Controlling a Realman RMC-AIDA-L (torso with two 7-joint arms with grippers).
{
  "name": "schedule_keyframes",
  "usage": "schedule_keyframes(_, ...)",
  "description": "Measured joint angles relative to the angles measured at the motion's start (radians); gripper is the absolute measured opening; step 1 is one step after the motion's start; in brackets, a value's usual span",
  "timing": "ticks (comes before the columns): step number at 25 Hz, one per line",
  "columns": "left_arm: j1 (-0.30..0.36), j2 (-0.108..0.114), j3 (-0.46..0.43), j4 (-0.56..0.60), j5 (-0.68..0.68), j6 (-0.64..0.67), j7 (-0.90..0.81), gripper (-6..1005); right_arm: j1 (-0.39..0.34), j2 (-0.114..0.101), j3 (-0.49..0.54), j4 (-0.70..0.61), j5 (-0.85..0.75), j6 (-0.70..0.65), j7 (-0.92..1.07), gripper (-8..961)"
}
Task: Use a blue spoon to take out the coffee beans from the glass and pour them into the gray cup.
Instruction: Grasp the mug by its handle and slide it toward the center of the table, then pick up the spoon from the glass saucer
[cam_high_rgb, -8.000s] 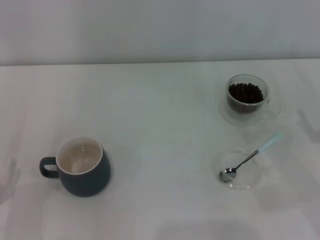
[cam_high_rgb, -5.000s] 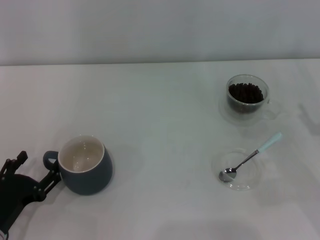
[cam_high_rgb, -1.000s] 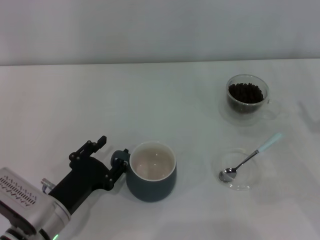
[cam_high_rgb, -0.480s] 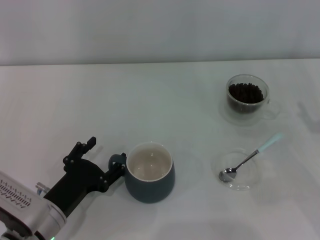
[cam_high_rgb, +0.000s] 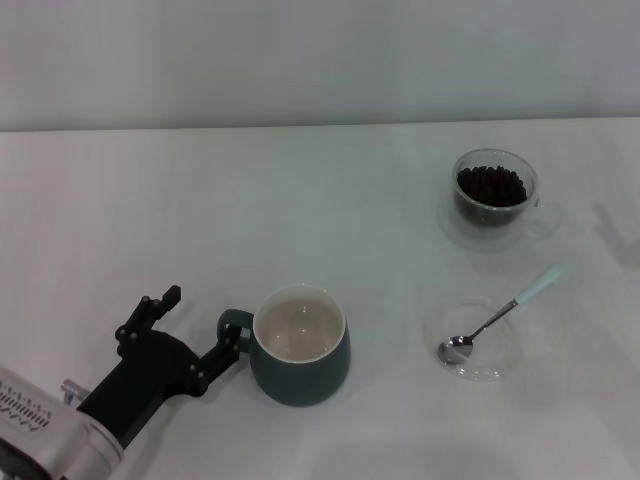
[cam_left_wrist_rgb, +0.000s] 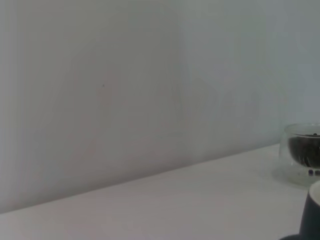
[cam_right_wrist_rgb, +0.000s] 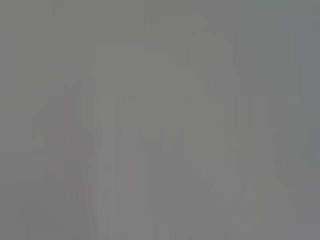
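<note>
The gray cup (cam_high_rgb: 300, 346) stands upright and empty near the table's front middle, its handle pointing left. My left gripper (cam_high_rgb: 203, 316) is open just left of it; one fingertip (cam_high_rgb: 238, 338) is right at the handle, the other is off to the left. The glass (cam_high_rgb: 494, 196), full of coffee beans (cam_high_rgb: 490, 185), stands at the back right. The blue spoon (cam_high_rgb: 500, 317) lies with its bowl in a flat clear dish (cam_high_rgb: 480, 368) in front of the glass. The left wrist view shows the glass (cam_left_wrist_rgb: 302, 155) and the cup's edge (cam_left_wrist_rgb: 313, 212). The right gripper is out of view.
The white table (cam_high_rgb: 320, 220) ends at a plain grey wall at the back. The right wrist view shows only plain grey.
The left arm brought the gray cup from the front left toward the middle. In the last second the gripper has drawn back to the left while the cup stays put.
</note>
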Motion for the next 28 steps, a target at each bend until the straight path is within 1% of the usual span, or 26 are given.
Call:
schedule_keyframes(5,0.023,0.000,0.004,0.001,0.002,0.002,0.001,875,0.002,0.000,0.000,-0.001,0.000,0.006,0.000,869)
schedule_keyframes(10,0.056,-0.001,0.010,0.001,0.012,0.041,0.001,875,0.002,0.000,0.001,0.001,0.003,0.014,0.018,869)
schedule_keyframes(12,0.072,0.000,0.010,0.001,0.018,0.063,0.001,874,0.000,-0.001,0.000,-0.003,0.001,0.027,0.065,869)
schedule_keyframes(14,0.094,0.000,0.011,0.000,0.022,0.095,0.001,874,-0.004,-0.006,-0.001,-0.008,-0.006,0.050,0.137,868)
schedule_keyframes(18,0.145,0.000,0.010,0.000,0.021,0.176,0.003,875,-0.026,-0.027,-0.019,-0.027,-0.050,0.095,0.311,868)
schedule_keyframes(21,0.185,0.001,0.002,-0.002,0.001,0.245,-0.002,864,-0.056,-0.045,-0.064,-0.063,-0.093,0.134,0.496,868)
schedule_keyframes(23,0.205,0.002,-0.001,-0.007,-0.032,0.289,-0.013,864,-0.074,-0.061,-0.111,-0.081,-0.125,0.158,0.620,868)
schedule_keyframes(26,0.218,0.002,-0.002,-0.025,-0.101,0.336,-0.073,864,-0.084,-0.085,-0.177,-0.081,-0.170,0.176,0.747,868)
schedule_keyframes(28,0.215,0.002,-0.002,-0.043,-0.135,0.346,-0.116,864,-0.087,-0.094,-0.220,-0.079,-0.201,0.197,0.819,868)
